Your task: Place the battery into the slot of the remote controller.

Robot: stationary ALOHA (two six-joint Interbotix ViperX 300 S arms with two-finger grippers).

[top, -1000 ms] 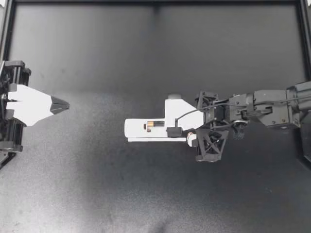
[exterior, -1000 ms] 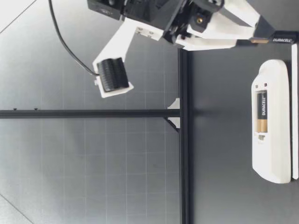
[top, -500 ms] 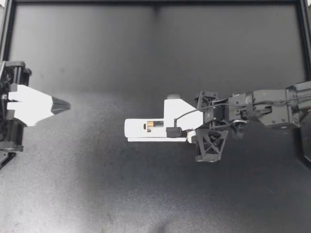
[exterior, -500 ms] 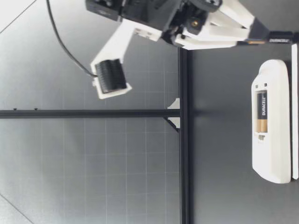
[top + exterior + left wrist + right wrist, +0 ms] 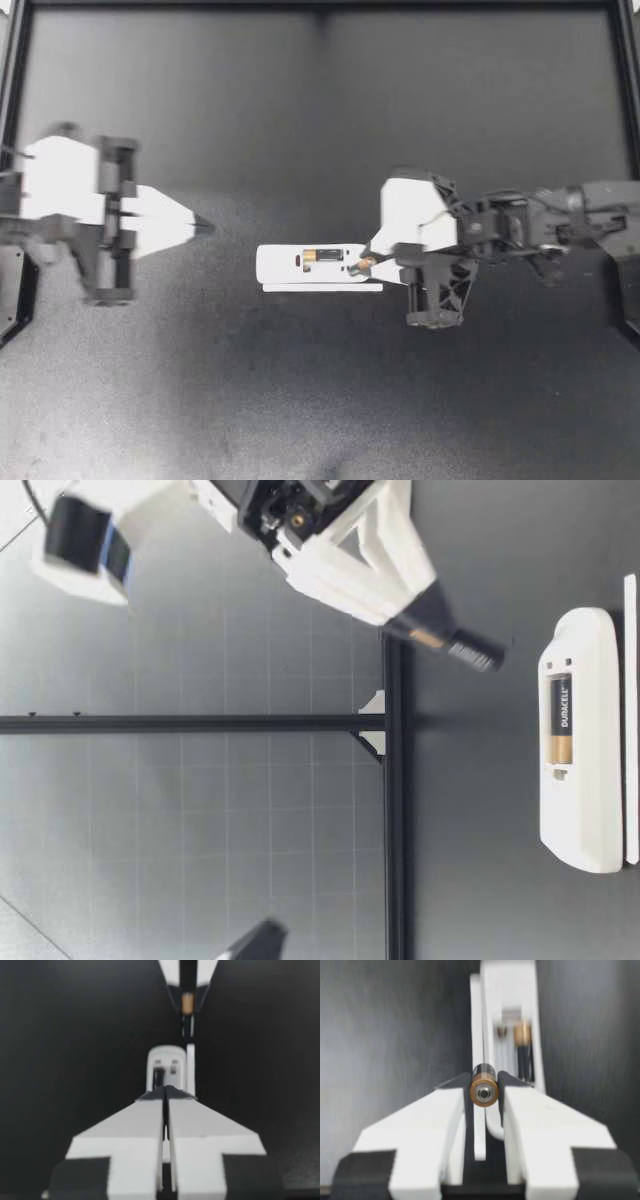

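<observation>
A white remote controller (image 5: 290,266) lies mid-table with its slot up, one battery (image 5: 320,256) seated in it. My right gripper (image 5: 372,262) is shut on a second battery (image 5: 358,265) at the remote's right end. In the low view that battery (image 5: 470,651) hangs tilted above the table, short of the remote (image 5: 580,810). The right wrist view shows the battery (image 5: 484,1091) end-on between both fingers, with the remote (image 5: 512,1015) ahead. My left gripper (image 5: 200,226) is shut and empty, left of the remote; its wrist view shows the remote (image 5: 167,1060) just past its tips (image 5: 165,1089).
A thin white cover strip (image 5: 322,289) lies along the remote's near side. The table is a dark mat inside a black frame (image 5: 320,5). In the low view a frame post (image 5: 395,810) stands behind the remote.
My right gripper has risen and tilted with the battery in its grip, drawing back a little to the right. My left arm has swung in from the left edge toward the remote.
</observation>
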